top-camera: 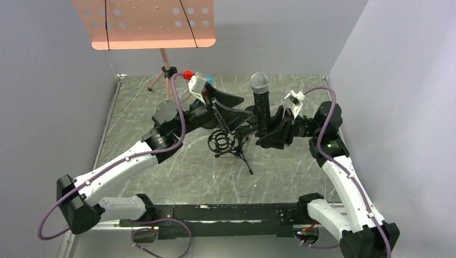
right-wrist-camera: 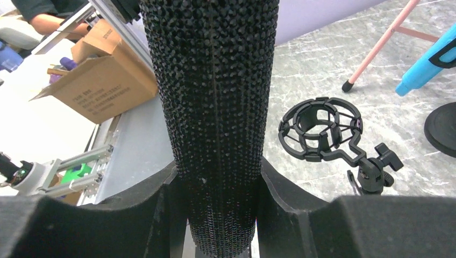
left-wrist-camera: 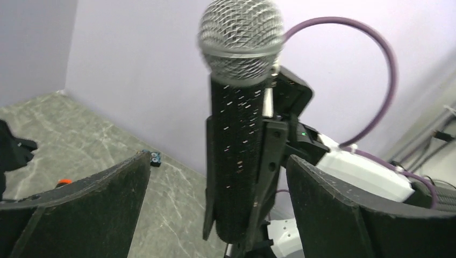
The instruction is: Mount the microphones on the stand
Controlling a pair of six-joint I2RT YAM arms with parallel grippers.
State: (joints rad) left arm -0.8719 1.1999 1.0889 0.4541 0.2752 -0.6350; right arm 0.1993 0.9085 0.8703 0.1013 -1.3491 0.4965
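Note:
The black microphone with the silver mesh head [top-camera: 259, 102] stands upright above the table. My right gripper [top-camera: 267, 137] is shut on its lower body. In the right wrist view the textured body [right-wrist-camera: 215, 97] is clamped between the pads of that gripper [right-wrist-camera: 218, 171]. My left gripper [top-camera: 243, 114] is open beside it. In the left wrist view the mic [left-wrist-camera: 239, 140] stands between the spread fingers of the left gripper [left-wrist-camera: 218, 161], touching neither. The black shock-mount stand [top-camera: 223, 142] sits on its small tripod just left of the mic; it also shows in the right wrist view [right-wrist-camera: 321, 129]. The blue microphone [right-wrist-camera: 430, 62] is held in a clip further back. The orange-ended mic is not clearly seen.
A pink music stand [top-camera: 145, 24] rises at the back left, one of its legs [right-wrist-camera: 376, 48] near the blue mic. A round black base [right-wrist-camera: 443, 129] sits at the right edge of the right wrist view. A small blue-black item [left-wrist-camera: 156, 158] lies by the wall.

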